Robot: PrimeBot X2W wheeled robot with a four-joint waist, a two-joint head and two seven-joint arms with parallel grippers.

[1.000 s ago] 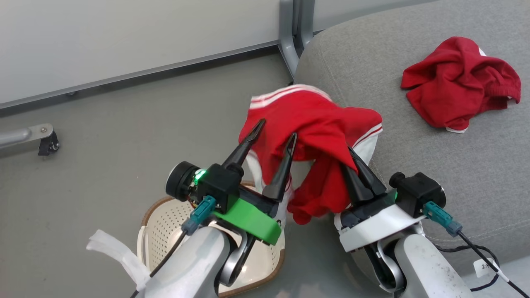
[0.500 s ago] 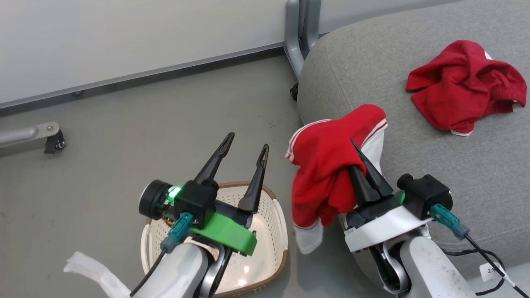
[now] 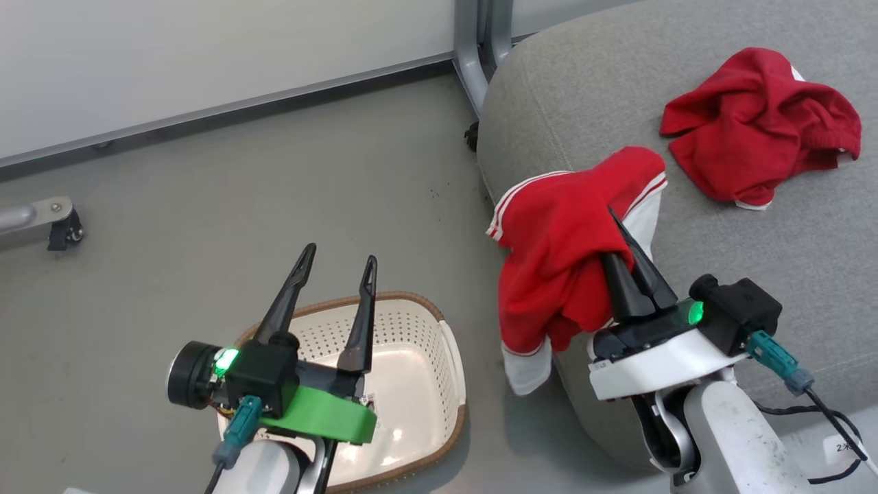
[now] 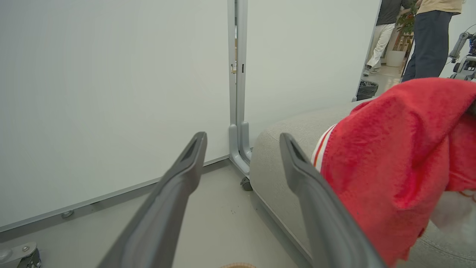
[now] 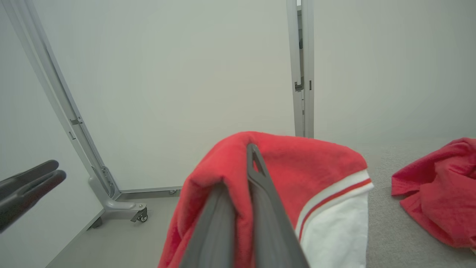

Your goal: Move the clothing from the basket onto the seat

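Over the edge of the grey woven sofa cushion [image 3: 754, 274], head view: bright red white-sleeved fabric garment [image 3: 555, 267] hanging lengthwise floorward, clenched in right gripper [image 3: 612, 216]; left gripper [image 3: 341, 254] splayed empty above cream perforated plastic basket [image 3: 449, 350]. Left wrist: grey partition post [image 4: 237, 74] ahead. Right wrist: crumpled red cloth [image 5: 438, 193] beside.

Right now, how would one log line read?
left gripper: open over basket | right gripper: shut on clothing at seat edge | basket: looks empty
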